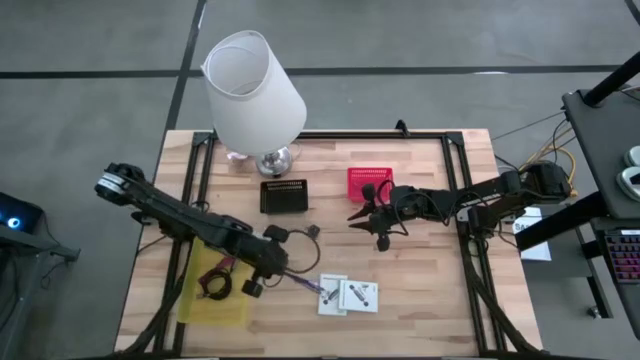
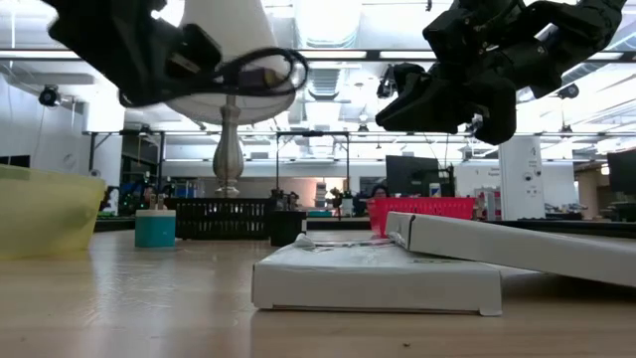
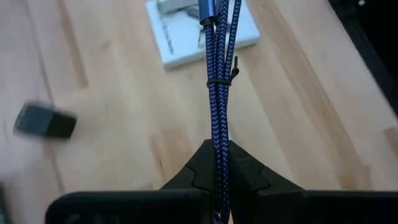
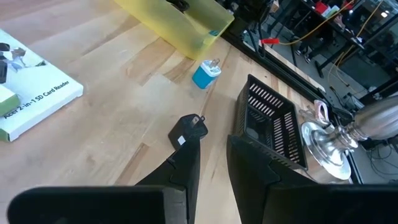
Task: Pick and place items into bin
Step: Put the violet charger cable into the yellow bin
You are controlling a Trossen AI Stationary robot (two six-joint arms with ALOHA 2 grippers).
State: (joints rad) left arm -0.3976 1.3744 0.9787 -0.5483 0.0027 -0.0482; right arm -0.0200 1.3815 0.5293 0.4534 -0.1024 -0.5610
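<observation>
My left gripper [image 3: 219,146] is shut on a blue-purple braided cable [image 3: 217,81], near the yellow bin [image 1: 190,300]. That bin holds a maroon strap [image 1: 213,276] and a dark piece. The cable's free ends [image 3: 208,9] reach over two white packets [image 1: 347,295] lying flat on the table. In the low view the left gripper [image 2: 199,60] carries the cable's loop [image 2: 273,70] well above the table. My right gripper [image 4: 213,140] is open and hovers in front of the red basket [image 1: 368,184], touching nothing. A small black adaptor [image 4: 186,130] lies just beyond its fingers. My left gripper pinches the braided cable bundle [image 3: 217,155] between its two fingers, several strands side by side. The strands run along the fingers and out past their tips. A thin tie [image 3: 219,82] binds the bundle ahead of the fingers. The held cable hangs clear of the table.
A big white lamp [image 1: 255,90] stands at the far edge. A black basket [image 1: 284,196] sits beside the red one. A small teal piece [image 4: 205,73] rests near the yellow bin [image 4: 180,25]. The small black adaptor [image 3: 43,121] lies on bare wood near the left gripper.
</observation>
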